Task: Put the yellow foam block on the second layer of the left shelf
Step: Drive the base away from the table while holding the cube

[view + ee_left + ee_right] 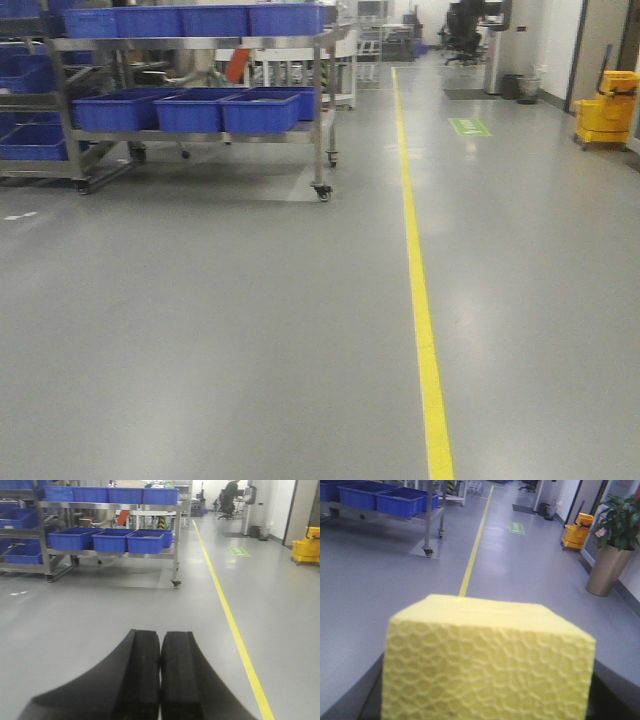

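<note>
Looming close, the yellow foam block (487,665) nearly covers the right fingers (616,692).

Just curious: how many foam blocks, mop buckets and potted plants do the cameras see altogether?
yellow foam block: 1
mop bucket: 1
potted plant: 1
Total: 3
</note>
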You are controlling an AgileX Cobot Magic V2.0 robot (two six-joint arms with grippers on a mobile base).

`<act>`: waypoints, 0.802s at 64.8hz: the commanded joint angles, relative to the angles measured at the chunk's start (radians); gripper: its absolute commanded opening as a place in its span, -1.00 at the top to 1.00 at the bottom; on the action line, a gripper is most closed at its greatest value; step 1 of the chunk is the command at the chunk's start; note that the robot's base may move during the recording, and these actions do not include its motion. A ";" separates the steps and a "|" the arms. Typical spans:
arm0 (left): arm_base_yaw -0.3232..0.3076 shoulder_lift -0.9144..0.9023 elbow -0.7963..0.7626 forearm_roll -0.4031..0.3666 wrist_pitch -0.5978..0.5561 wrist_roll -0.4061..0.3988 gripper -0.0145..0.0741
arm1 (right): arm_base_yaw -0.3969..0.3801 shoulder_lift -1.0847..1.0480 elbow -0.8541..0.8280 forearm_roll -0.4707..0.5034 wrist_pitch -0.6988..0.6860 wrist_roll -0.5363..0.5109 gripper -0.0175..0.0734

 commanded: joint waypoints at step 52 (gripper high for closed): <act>-0.005 0.007 0.026 -0.007 -0.088 -0.004 0.36 | -0.005 0.016 -0.024 -0.014 -0.091 -0.008 -0.07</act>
